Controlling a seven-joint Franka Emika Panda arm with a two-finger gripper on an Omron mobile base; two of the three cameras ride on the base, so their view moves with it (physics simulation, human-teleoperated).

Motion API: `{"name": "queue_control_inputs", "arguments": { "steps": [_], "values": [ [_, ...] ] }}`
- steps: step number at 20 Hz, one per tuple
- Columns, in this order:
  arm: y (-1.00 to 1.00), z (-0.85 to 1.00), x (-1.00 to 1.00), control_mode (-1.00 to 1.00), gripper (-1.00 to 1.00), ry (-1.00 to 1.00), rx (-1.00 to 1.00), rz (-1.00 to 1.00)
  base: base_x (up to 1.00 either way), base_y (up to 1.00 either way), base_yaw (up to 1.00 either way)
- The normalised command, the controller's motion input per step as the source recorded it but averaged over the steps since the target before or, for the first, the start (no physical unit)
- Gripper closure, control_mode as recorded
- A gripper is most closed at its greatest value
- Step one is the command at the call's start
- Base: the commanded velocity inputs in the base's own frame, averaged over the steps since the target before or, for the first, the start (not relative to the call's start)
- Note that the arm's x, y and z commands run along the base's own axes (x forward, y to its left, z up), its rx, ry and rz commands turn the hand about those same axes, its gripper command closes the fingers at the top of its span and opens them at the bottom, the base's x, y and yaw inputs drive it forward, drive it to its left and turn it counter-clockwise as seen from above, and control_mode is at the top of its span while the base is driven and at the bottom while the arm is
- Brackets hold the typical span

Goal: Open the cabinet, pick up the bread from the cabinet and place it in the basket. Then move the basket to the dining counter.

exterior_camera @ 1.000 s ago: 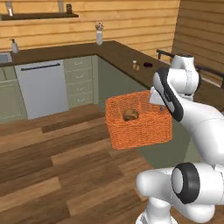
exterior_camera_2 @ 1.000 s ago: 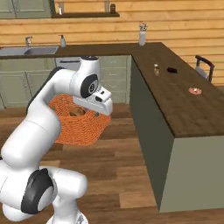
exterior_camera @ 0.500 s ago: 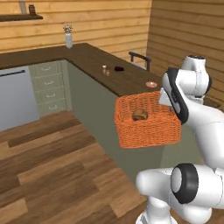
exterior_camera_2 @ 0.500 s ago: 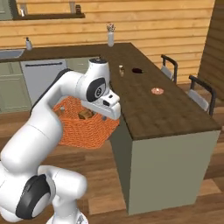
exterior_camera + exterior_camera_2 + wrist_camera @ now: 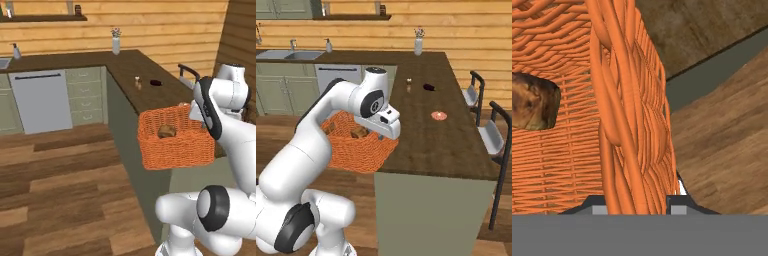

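One gripper point(image 5: 635, 210) clamps the basket point(image 5: 176, 141) wall; bread point(image 5: 167, 131) inside, basket raised beside the dining counter point(image 5: 428, 127) edge.

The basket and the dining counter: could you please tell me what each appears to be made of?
The basket looks like woven wicker or plastic cane, matte orange; the interlaced strands show clearly in the hand view. The dining counter seems to be dark-brown wood with a smooth, low-sheen finish; grain streaks run along its top, though it could be a laminate.
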Motion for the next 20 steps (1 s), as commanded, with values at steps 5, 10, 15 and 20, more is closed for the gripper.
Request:
{"name": "queue_control_inputs", "arguments": {
  "steps": [5, 10, 15, 20],
  "values": [
    [0.00, 0.00, 0.00, 1.00, 1.00, 0.00, 0.00, 0.00, 0.07, -1.00, 0.42],
    [0.00, 0.00, 0.00, 1.00, 1.00, 0.00, 0.00, 0.00, 0.26, -1.00, 0.18],
    [0.00, 0.00, 0.00, 1.00, 1.00, 0.00, 0.00, 0.00, 0.68, -0.71, -0.10],
    [-0.06, -0.08, 0.08, -1.00, 1.00, -0.01, 0.00, 0.00, 0.46, -0.40, -0.04]
  ]
}}
